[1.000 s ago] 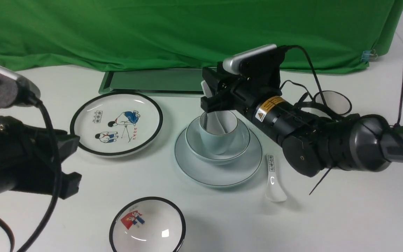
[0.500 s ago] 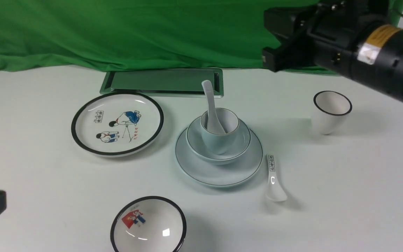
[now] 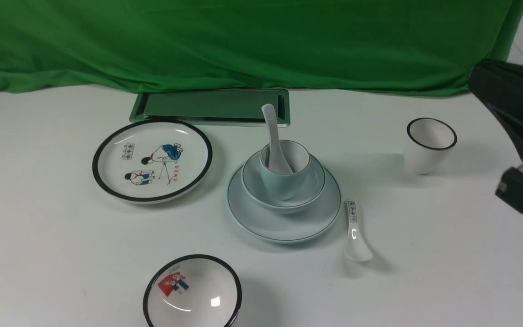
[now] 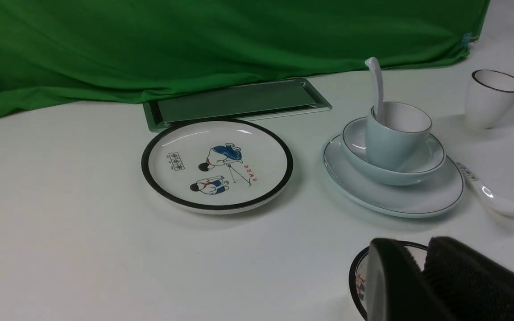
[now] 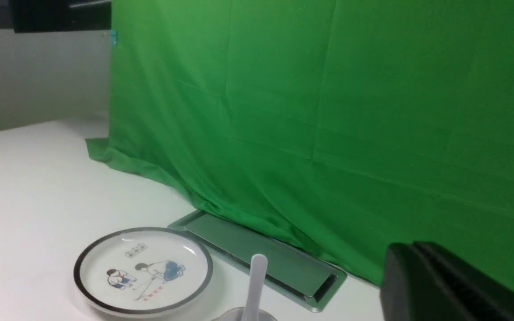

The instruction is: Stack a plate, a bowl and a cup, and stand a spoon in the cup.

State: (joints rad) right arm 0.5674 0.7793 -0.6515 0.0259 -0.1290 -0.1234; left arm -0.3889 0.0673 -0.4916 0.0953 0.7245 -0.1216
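STACK: plain pale white round plate at table centre, glossy white bowl on it, short handleless pale cup inside | SPOON: plain glossy white ceramic spoon stands in cup, handle leaning to 11 o'clock | HANDLING: likely stiff, slippery, chippable; hold mid-handle | HIDDEN: right gripper at 3 o'clock and left gripper both cut off, right clenched, left nearly clenched

**Stacked tableware near the middle of the white table.**
The plate, pale with a thin dark rim line, lies flat. The bowl sits upright on it. The short, handleless cup stands in the bowl. The plain white spoon stands scoop-down in the cup, its handle leaning on the cup's far-left rim.
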